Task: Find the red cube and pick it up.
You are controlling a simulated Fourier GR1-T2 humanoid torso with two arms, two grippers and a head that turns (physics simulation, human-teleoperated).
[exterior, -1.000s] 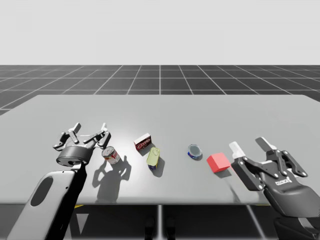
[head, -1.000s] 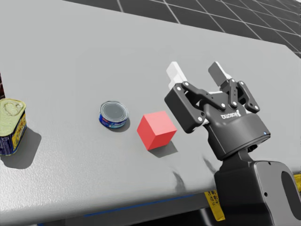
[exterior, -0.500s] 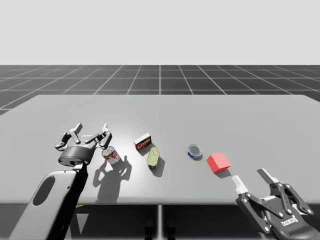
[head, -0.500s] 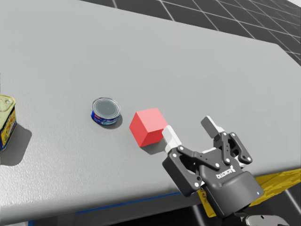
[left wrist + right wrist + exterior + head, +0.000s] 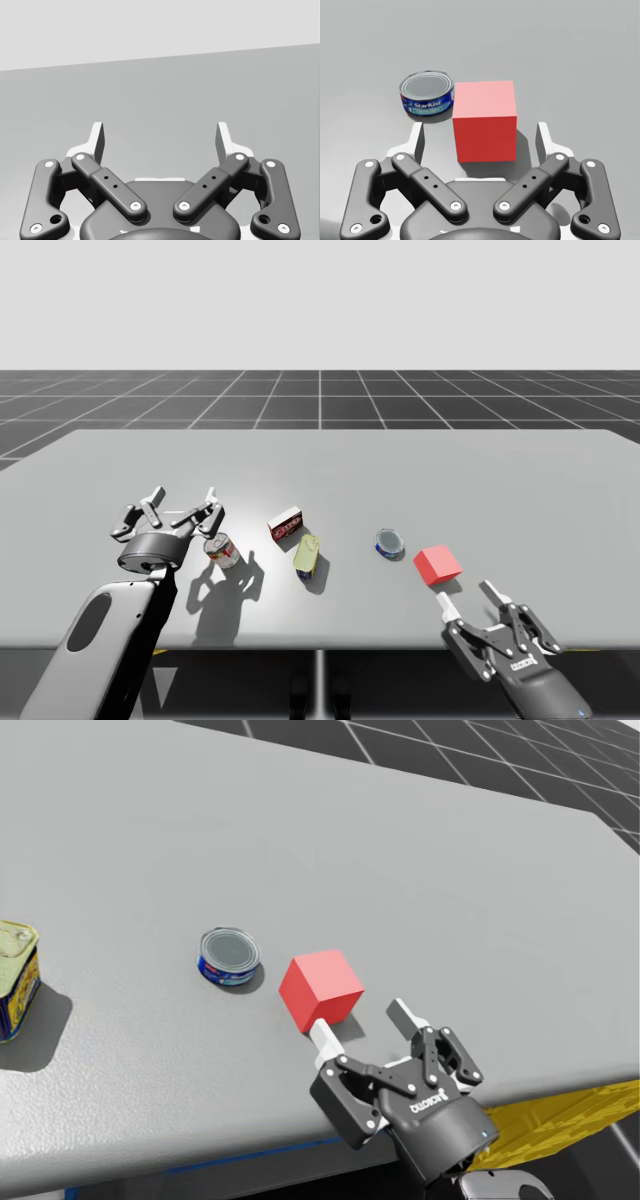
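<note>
Red is easy to spot on the grey table (image 5: 400, 465): the red cube (image 5: 437, 564) sits toward my right side, near the front edge, resting flat on the surface. In the right wrist view the red cube (image 5: 484, 121) lies just ahead of my right gripper (image 5: 480, 137), lined up with the gap between its fingers, which are spread wide with a strip of bare table showing on each side of the cube, so nothing is grasped. From the head view my right gripper (image 5: 362, 1023) hangs at the table's front edge with one fingertip close to the near lower edge of the red cube (image 5: 320, 988); I cannot tell from there whether it touches. The high view puts my right gripper (image 5: 467, 597) just on the near side of the cube. A flat blue can (image 5: 390, 542) stands just beside the cube on its left, upright with its lid up (image 5: 427, 92), close to it but apart (image 5: 230, 956). Further left are a yellow-green tin (image 5: 308, 554), a small red and white box (image 5: 286, 525) behind it, and a red and white can (image 5: 222, 550). My left gripper (image 5: 180, 502) hovers just left of that can, fingers wide apart and holding nothing; the left wrist view shows bare table past my left gripper (image 5: 160, 137).
</note>
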